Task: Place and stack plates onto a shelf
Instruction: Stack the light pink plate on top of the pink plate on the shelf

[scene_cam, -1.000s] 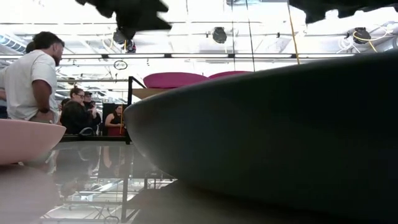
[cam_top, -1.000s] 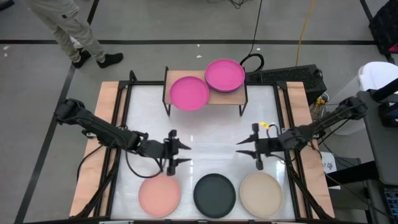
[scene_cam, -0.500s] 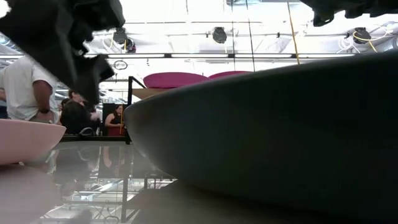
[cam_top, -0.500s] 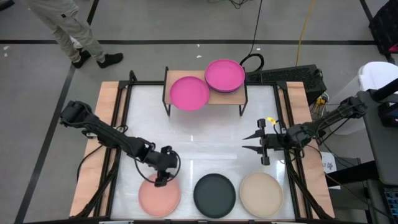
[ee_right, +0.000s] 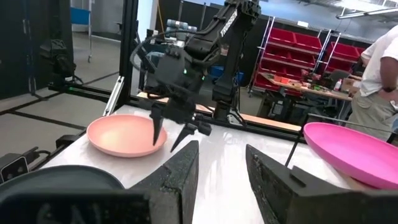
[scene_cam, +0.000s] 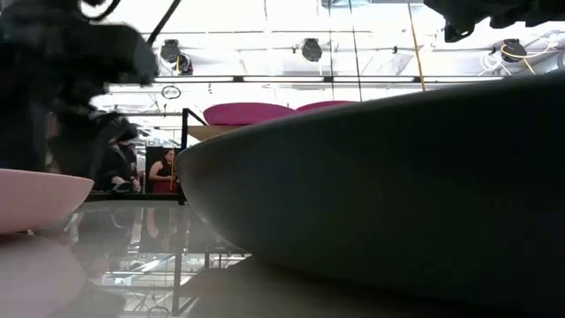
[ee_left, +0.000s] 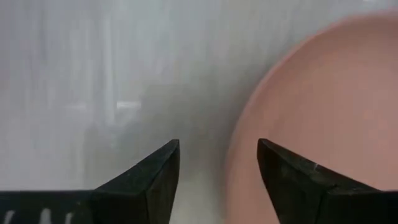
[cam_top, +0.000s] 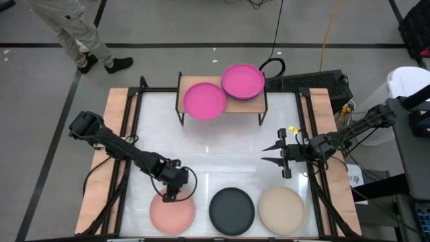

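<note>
Now left tool (cam_top: pixel 173 195) astride salmon plate (cam_top: pixel 172 212) rim

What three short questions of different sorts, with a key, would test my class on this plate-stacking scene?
1. True or false: the left gripper hangs open at the rim of the salmon plate.
2. Which plate lies between the salmon and beige plates? A magenta, B dark grey, C purple.
3. Fill in: the right gripper is open and holds ____.

Key: 1 true. 2 B, the dark grey plate beside the beige plate. 3 nothing.
</note>
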Available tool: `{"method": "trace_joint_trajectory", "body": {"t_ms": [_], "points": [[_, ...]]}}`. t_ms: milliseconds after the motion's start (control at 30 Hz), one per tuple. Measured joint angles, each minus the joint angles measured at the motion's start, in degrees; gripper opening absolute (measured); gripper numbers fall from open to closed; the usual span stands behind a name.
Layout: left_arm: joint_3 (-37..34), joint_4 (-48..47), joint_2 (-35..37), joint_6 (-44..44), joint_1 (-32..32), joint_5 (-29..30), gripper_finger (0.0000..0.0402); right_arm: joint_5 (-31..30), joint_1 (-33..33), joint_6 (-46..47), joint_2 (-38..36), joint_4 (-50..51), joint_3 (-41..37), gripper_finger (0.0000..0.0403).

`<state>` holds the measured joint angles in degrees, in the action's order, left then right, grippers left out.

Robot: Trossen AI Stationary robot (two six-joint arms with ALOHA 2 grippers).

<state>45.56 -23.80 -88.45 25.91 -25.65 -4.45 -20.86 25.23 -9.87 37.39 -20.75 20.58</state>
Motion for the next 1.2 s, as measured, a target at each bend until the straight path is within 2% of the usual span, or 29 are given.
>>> {"method": "trace_joint_trajectory", "body": {"t_ms": [200, 267, 367, 533, 600, 767, 933, 1100, 1200], "points": [[0.1, 1.0, -4.3, 0.3, -0.1, -2.9, 0.0216, 0.0, 0.0, 0.0, 0.0, -0.2, 0.0, 0.0114], [0.3, 0.9, -5.2, 0.3, -0.1, -2.9, 0.0203, 0.1, 0.0, 0.0, 0.0, -0.3, 0.0, 0.0114], [0.2, 0.8, -5.2, 0.4, 0.3, -2.7, 0.0152, 0.1, 0.0, 0.0, 0.0, -0.3, 0.0, 0.0114], [-0.1, 0.0, -2.7, 1.8, 2.0, -4.9, 0.0034, 0.1, 0.0, 0.0, 0.0, -0.5, 0.0, 0.0114], [-0.1, 0.0, -0.9, 1.9, 2.7, -5.7, 0.0014, 0.1, 0.0, 0.0, 0.0, -0.5, 0.0, 0.0114], [-0.1, -0.4, 5.2, 1.9, 5.1, -2.2, 0.0011, 0.1, 0.0, -0.1, 0.0, -0.6, 0.0, 0.0114], [2.4, -0.9, 13.1, -2.2, 8.3, 1.7, 0.001, 0.0, 0.0, -0.8, 0.0, -0.5, 0.0, 0.0114], [7.5, -4.2, 19.3, -3.8, 15.5, 4.2, 0.001, 0.0, 0.0, -0.9, 0.0, -0.4, 0.0, 0.0114], [11.5, -6.1, 20.6, -8.0, 21.2, 6.5, 0.001, 0.0, 0.0, -0.9, 0.0, -0.3, 0.0, 0.0114]]}}
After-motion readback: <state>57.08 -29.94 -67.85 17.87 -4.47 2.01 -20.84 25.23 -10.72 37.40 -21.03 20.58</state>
